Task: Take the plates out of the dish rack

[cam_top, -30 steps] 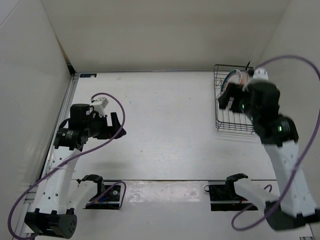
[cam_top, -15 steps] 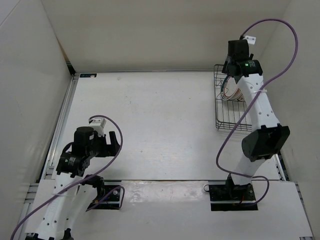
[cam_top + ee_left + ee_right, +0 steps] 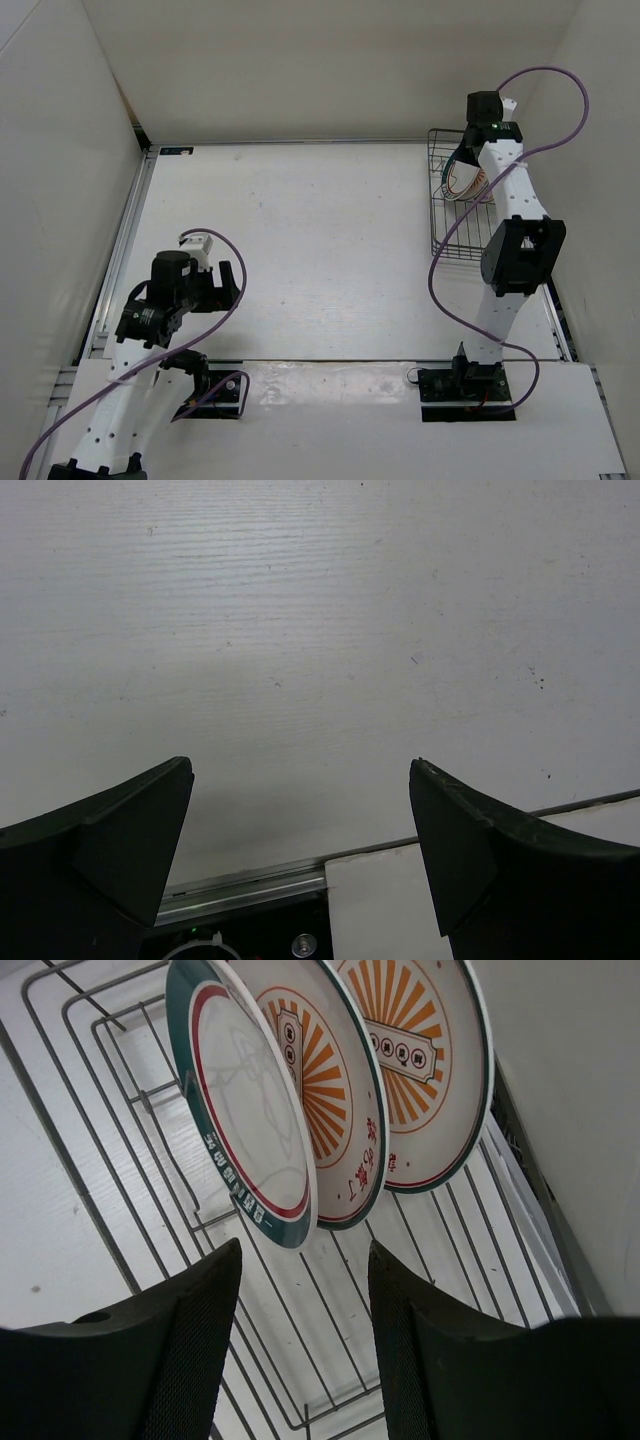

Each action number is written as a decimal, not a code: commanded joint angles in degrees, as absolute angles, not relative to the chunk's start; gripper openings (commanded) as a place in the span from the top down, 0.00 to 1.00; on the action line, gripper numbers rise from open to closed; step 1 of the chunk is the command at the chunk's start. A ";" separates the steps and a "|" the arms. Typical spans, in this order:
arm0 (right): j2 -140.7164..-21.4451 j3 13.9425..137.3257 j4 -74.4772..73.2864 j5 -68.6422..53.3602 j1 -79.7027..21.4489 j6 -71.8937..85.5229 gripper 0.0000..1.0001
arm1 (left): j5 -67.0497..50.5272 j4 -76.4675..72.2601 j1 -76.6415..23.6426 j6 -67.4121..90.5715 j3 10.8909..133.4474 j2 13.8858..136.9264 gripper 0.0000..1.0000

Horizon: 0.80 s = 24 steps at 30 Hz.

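Note:
The black wire dish rack (image 3: 447, 235) stands at the far right of the table. Three plates stand on edge in its back end (image 3: 462, 178). In the right wrist view the teal-and-pink-rimmed plate (image 3: 240, 1120) is nearest, then two orange sunburst plates (image 3: 335, 1110) (image 3: 425, 1060) behind it, over the rack wires (image 3: 330, 1330). My right gripper (image 3: 305, 1260) is open just before the teal-rimmed plate's rim, holding nothing. My left gripper (image 3: 300, 780) is open and empty over bare table at the near left (image 3: 225, 280).
White walls enclose the table on the left, back and right; the rack sits close to the right wall. A metal rail (image 3: 120, 260) runs along the left edge. A raised white board (image 3: 330, 385) crosses the near edge by the arm bases.
My right arm has stretched out and swung its gripper from the rack's middle to just before the plates at the rack's back end. My left arm has drawn back towards the near edge.

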<state>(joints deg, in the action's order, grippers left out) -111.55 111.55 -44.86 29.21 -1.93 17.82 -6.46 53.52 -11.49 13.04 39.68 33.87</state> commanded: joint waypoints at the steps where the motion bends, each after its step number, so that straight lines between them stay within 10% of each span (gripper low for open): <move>1: -113.81 112.50 -43.07 26.90 -1.14 18.20 0.43 | -6.86 52.38 -11.60 13.27 38.85 33.05 0.00; 12: -121.19 115.05 -41.13 24.61 1.58 18.98 0.47 | -9.05 52.30 -11.77 13.19 38.58 35.68 0.00; 24: -121.99 113.55 -40.70 24.00 2.55 18.02 0.79 | -11.16 52.12 -11.51 13.10 38.76 38.06 0.00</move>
<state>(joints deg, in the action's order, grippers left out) -122.69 112.29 -42.70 23.64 2.17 18.85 -9.52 53.32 -11.49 13.02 38.85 37.82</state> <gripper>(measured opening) 0.226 1.000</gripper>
